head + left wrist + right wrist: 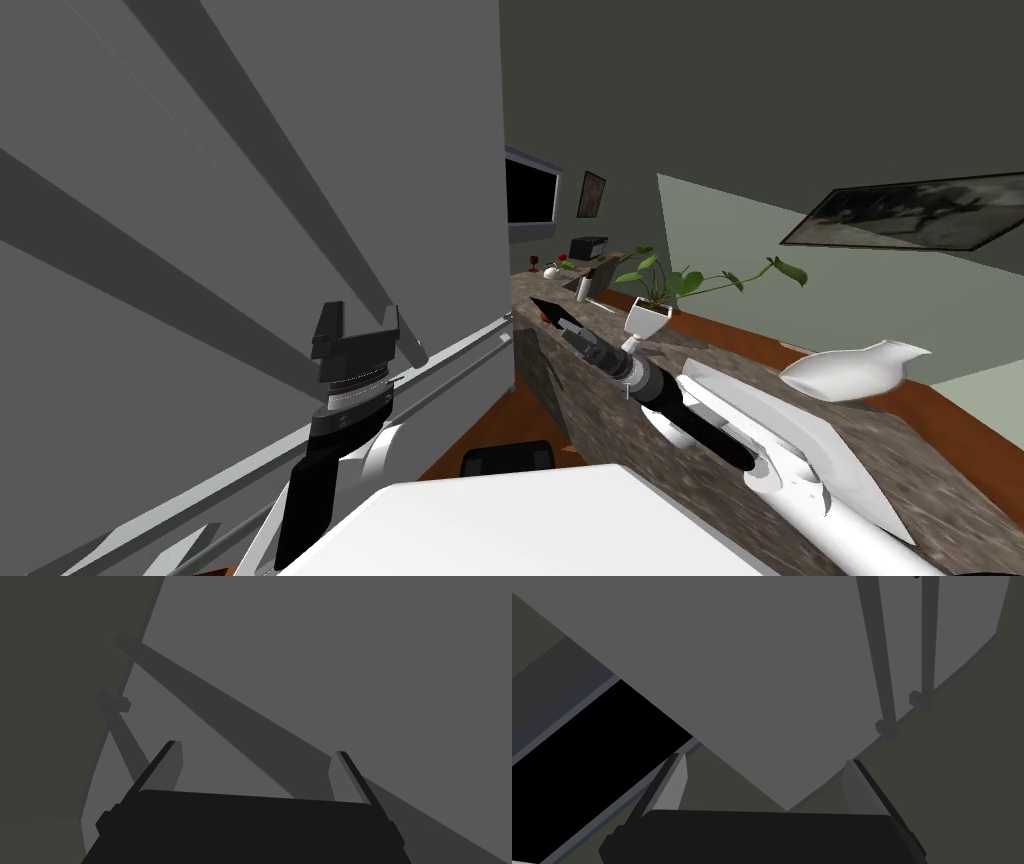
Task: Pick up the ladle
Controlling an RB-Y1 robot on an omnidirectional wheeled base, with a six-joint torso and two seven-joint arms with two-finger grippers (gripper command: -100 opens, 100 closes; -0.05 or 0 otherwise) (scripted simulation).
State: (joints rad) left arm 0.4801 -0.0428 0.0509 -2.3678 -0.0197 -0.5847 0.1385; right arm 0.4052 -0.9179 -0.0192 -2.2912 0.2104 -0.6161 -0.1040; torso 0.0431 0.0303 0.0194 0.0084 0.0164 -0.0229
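I cannot tell which of the small pale things (551,269) lying at the far end of the counter (600,410), ahead of the right gripper (545,308), is the ladle. The right gripper is hovering over the stone-patterned counter with its fingers apart, gripping nothing. Just beside its wrist, on its right, a white pot (647,322) is holding a green leafy plant (690,282). Nearer to me on that side a white jug (855,370) is sitting, its contents hidden. The left gripper (360,318) is hanging raised, well apart to the left, fingers spread and empty.
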